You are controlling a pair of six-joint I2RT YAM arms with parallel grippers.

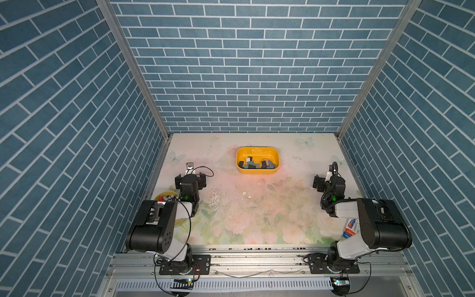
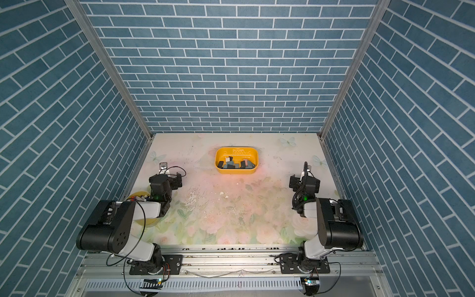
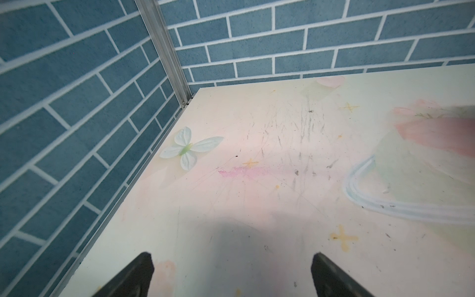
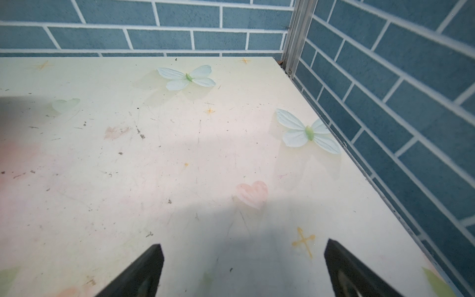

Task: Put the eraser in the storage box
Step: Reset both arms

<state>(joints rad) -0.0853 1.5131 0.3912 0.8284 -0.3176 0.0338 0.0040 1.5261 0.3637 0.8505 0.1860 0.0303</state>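
The left tool (image 3: 231,259) and right tool (image 4: 243,250) are held spread, empty. Small erasers (image 1: 253,164) are seen piled inside the storage box (image 1: 257,170); being judged light, firm and grippy, one would be pinched across its narrow sides.

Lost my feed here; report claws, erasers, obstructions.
Left claw open, empty. Right claw open, empty. Erasers lie in the storage box; what looks like another lies loose by the right arm. Nothing blocking the box.
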